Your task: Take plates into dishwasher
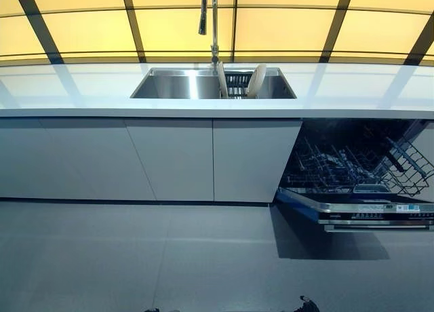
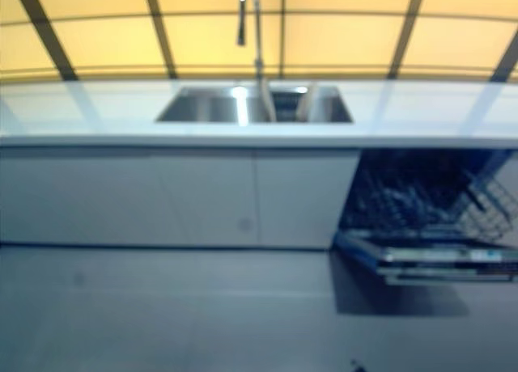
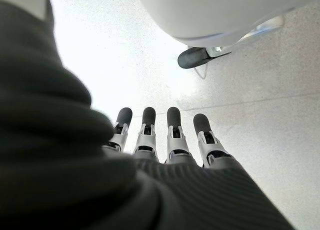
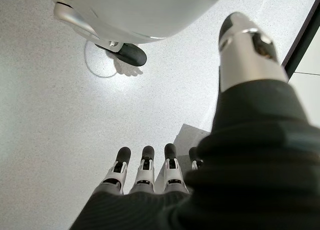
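Two white plates [image 1: 256, 80] stand on edge in a dark rack inside the steel sink [image 1: 176, 85], one [image 1: 222, 79] just left of the other. The dishwasher [image 1: 359, 169] at lower right is open, its door [image 1: 352, 209] folded down and its wire rack [image 1: 407, 166] pulled out. Only dark bits of my hands show at the bottom edge of the eye views. My left hand [image 3: 160, 135] hangs over the grey floor with straight fingers, holding nothing. My right hand [image 4: 145, 172] also points down at the floor, fingers straight and thumb [image 4: 245, 45] apart, empty.
A white counter [image 1: 81, 88] runs the full width, with white cabinet fronts [image 1: 169, 156] below it. A tall tap [image 1: 211, 20] rises behind the sink. Yellow panels with dark frames fill the back wall. Grey floor [image 1: 135, 258] lies between me and the cabinets.
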